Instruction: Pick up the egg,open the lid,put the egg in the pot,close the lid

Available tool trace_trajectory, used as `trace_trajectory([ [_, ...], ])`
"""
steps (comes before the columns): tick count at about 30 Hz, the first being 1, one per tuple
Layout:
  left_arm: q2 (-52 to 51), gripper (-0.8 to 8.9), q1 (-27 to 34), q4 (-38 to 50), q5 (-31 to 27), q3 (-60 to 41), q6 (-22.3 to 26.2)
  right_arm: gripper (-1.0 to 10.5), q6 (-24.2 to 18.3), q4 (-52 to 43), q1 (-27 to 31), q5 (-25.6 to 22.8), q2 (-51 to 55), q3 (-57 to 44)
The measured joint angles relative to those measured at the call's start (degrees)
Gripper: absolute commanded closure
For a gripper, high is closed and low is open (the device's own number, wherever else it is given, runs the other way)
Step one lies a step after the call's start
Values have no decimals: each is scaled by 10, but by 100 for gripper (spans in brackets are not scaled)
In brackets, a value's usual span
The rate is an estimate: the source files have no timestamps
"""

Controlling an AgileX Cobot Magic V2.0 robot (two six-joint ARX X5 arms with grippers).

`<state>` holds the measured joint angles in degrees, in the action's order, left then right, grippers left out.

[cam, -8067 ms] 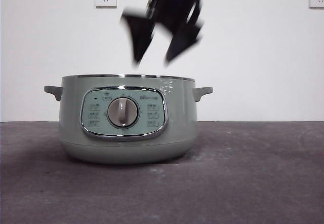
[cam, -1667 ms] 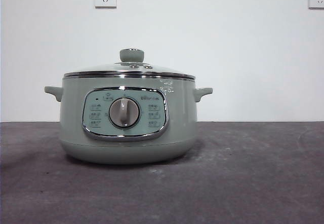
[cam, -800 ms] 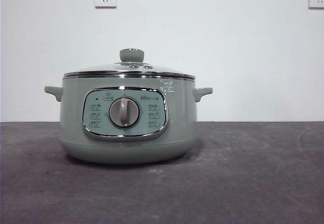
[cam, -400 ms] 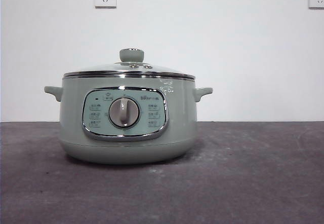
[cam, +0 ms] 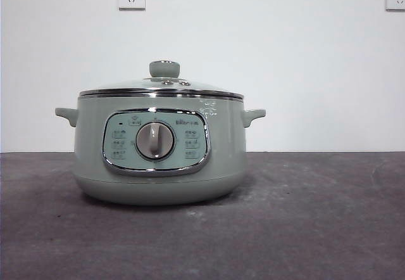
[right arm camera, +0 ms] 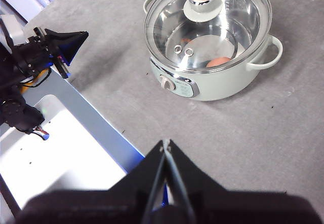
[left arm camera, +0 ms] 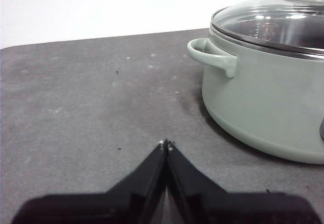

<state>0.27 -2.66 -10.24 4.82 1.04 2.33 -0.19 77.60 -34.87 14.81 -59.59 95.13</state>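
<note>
Left gripper [left arm camera: 165, 144] low beside the pot [cam: 158, 147], right gripper [right arm camera: 165, 144] high above; both pinched closed, empty.

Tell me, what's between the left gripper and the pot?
Nothing but bare grey table. In the left wrist view, the left gripper, jaws shut, points across open tabletop toward the pot, which sits with its lid on.
</note>
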Motion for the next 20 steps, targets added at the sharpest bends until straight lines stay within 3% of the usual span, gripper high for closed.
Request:
trace_trajectory([
  [7, 0, 817, 0, 0, 0, 0, 0, 946, -32, -20, 43, -24, 18, -3],
  [10, 0, 817, 0, 0, 0, 0, 0, 946, -40, -104, 98, -15, 55, -27],
  [14, 0, 817, 0, 0, 0, 0, 0, 946, -41, -216, 176, 41, 123, -104],
  [20, 0, 817, 0, 0, 0, 0, 0, 946, -44, -402, 249, 42, 242, -296],
])
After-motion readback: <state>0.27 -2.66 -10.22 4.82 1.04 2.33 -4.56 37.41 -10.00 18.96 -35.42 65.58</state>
